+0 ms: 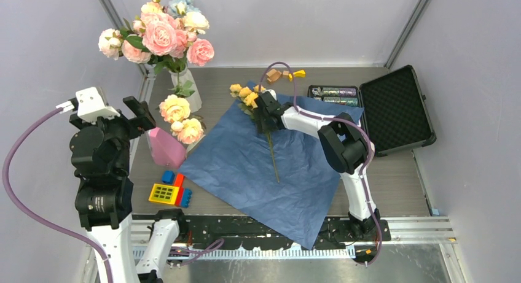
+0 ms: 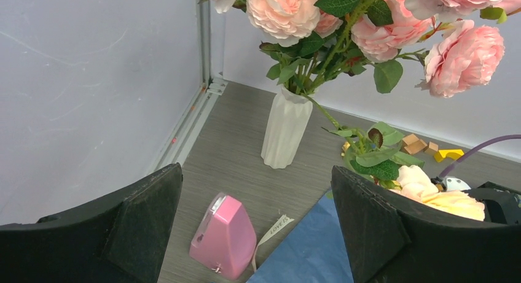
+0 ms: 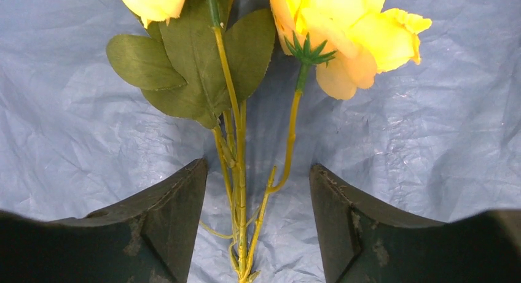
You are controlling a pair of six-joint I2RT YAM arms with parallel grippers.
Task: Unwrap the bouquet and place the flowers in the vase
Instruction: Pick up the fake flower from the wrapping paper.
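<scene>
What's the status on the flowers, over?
Left gripper open, empty, raised. Right gripper open, straddling yellow rose stems on flat blue paper, not yet gripping. Vase upright at back left, already full of big pink blooms.

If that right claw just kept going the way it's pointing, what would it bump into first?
Most likely the green stems of the yellow flowers, lying between the open fingers of the right gripper, with the blue paper just beneath. Depth is hard to judge.

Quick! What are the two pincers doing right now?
Left pincer: open, holding nothing.
Right pincer: open around the flower stems, not gripping them.
</scene>
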